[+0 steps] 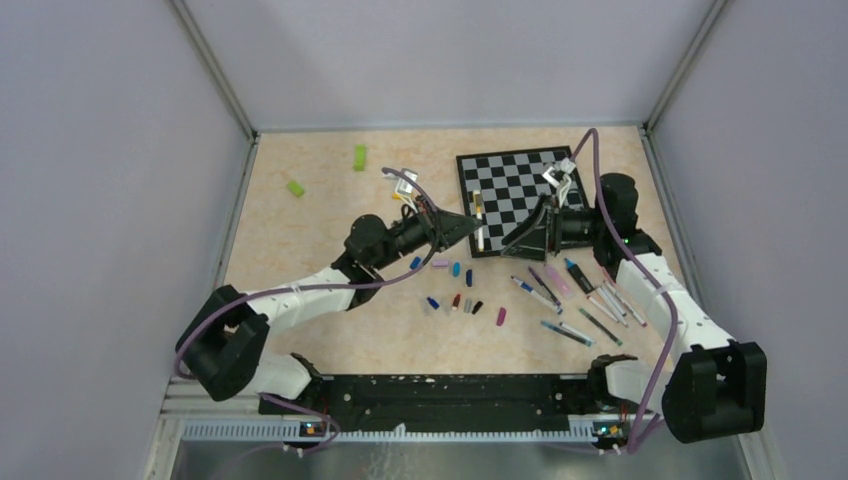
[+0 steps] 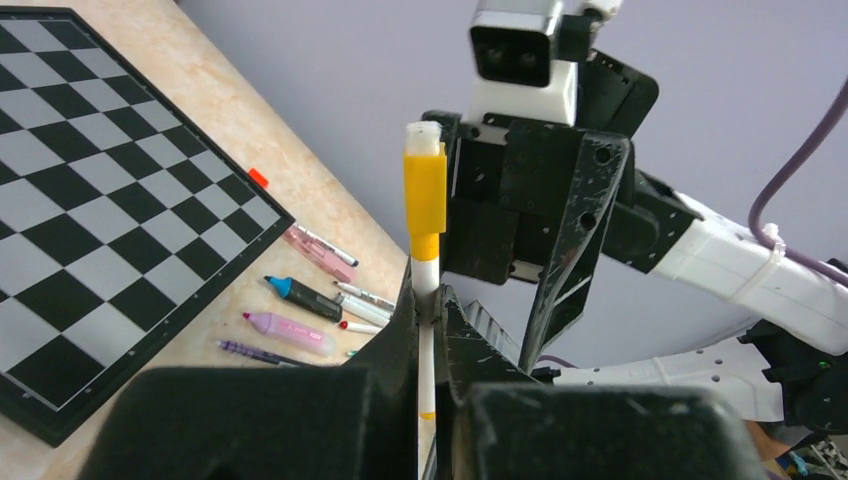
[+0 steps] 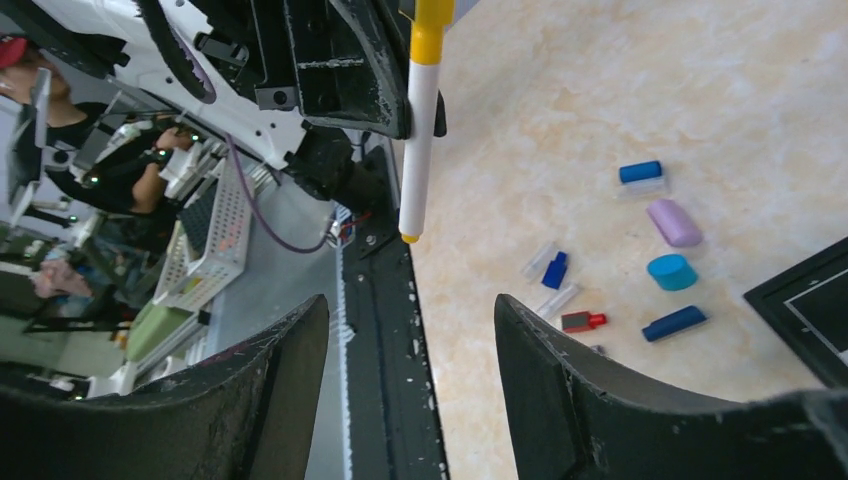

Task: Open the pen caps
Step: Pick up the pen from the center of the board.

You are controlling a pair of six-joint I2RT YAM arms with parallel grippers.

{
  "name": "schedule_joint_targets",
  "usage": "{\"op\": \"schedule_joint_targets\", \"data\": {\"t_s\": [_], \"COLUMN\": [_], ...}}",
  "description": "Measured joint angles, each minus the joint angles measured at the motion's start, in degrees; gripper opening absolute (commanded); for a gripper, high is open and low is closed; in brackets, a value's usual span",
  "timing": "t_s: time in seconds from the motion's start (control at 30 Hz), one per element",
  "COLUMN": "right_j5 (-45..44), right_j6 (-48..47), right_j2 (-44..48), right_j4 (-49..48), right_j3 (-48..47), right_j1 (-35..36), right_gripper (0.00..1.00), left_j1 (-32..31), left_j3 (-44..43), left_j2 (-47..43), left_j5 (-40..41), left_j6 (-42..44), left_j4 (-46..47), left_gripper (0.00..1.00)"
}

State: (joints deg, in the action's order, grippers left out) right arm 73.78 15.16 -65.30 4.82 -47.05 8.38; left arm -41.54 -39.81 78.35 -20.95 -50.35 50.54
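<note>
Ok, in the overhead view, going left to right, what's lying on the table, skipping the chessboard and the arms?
First the lime block → darker green block → scattered pen caps → loose pens.

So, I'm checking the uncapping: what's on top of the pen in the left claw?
A yellow cap tops the pen, a white stub above it. The left claw hides part of the barrel.
</note>
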Motion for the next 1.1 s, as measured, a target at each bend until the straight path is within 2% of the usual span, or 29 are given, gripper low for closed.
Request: {"op": "schedule_joint_targets", "data": {"t_s": [0.17,0.3,0.53,0.63,0.77,0.83,0.9,0.97,1.1], "right_j5": [0.31,0.26,-0.37,-0.61,-0.70,-0.87,-0.94,-1.29,-1.05], "right_j6": [10.73,14.12,17.35,18.64,20.15,20.87,21.18,21.55,20.65], "right_j2": [-0.02,-0.02,-0.11,-0.13,-0.76,-1.05,-1.20,-1.20,-1.20], "right_j4": [-10.10,-14.05,-17.75,-18.99,-20.33,-20.76,-21.27,-21.51,-21.24], "right_j3": [4.11,4.26,4.61,5.57,6.29,6.29,6.29,6.29,6.29], "right_j1": [1.31,2.08,3.39,3.65,3.91,3.93,3.96,3.96,4.00], "right_gripper": [0.60,0.57,0.46,0.37,0.16,0.01,0.00,0.00,0.00], "left_j1": [-3.21,-5.18,-7.41,-7.98,-8.61,-8.94,-9.18,-9.18,-9.25], "left_j3": [-1.46,-1.68,-1.90,-2.01,-2.21,-2.21,-2.21,-2.21,-2.23], "left_j2": [1.99,2.84,3.93,4.11,4.33,4.33,4.33,4.33,3.85], "left_j5": [3.74,5.95,8.57,9.22,9.99,10.16,10.47,10.78,12.02], "left_j6": [0.07,0.15,0.50,0.50,0.52,0.46,0.57,0.55,1.95], "left_j4": [1.73,2.43,3.02,3.04,3.15,3.21,3.45,3.50,2.27], "left_gripper": [0.00,0.00,0.01,0.02,0.08,0.14,0.23,0.38,0.78]}}
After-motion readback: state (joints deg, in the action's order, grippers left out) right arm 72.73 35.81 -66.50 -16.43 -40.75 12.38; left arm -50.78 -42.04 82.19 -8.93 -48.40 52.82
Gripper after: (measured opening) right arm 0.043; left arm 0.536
